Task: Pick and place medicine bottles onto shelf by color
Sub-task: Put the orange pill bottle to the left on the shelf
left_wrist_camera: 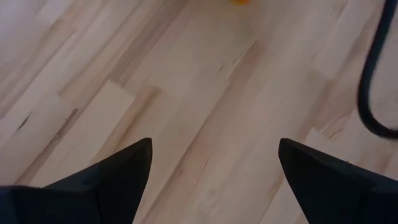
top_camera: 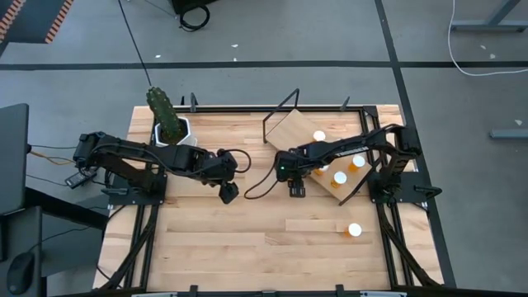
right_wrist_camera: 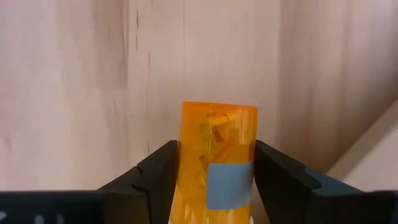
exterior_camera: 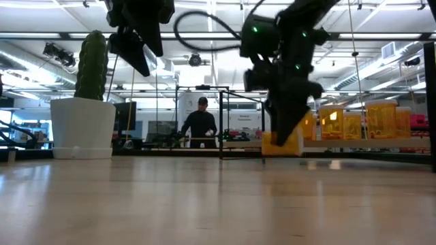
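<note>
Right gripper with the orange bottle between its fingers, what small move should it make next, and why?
Probably open its fingers and release the bottle. The right gripper has a finger on each side of the bottle, which sits low by the table. The left gripper hangs open, holding nothing.

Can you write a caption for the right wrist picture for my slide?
Right end effector clamps an orange medicine bottle above the wooden table.

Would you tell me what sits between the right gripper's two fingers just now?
An orange medicine bottle with a pale blue label sits between the right gripper's fingers, both pressed against its sides; the right wrist view shows it.
</note>
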Robot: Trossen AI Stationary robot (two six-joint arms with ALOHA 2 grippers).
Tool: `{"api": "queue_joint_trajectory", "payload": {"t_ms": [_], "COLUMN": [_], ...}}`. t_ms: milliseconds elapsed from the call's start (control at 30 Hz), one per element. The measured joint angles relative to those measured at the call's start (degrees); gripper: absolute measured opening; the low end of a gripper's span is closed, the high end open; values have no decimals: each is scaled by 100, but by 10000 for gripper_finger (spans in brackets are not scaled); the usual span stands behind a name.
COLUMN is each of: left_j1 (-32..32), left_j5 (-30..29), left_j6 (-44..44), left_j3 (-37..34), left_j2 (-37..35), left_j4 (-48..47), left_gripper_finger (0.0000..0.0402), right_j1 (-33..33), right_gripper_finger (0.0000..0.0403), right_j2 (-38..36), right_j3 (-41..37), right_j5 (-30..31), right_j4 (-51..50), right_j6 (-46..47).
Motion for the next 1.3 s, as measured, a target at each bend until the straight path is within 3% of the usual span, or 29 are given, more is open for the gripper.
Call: {"api": "queue_joint_trajectory", "payload": {"t_ms": [367,733,1133,1300], "left_j1": [2,449,1181,1226], "left_j5": [-47,-148,1693,1789], "left_j6": [705,586,207,-185], "left_j3": [2,2,2,2], "left_j2": [0,-1,-48,-48], "left_j4": [560,2033,3997,4499], "left_gripper_finger": [355,355,355,355], "right_j1": [0,202,374,387], "right_gripper_finger": [201,202,202,202], "right_j2": [0,-11,-15,-11], "right_j3": [2037,3834,5163,5397], "right_j5": [0,-155,89,100], "right_j4": [-1517,-3022,-3865,-3854], "right_j6": [0,240,406,559]}}
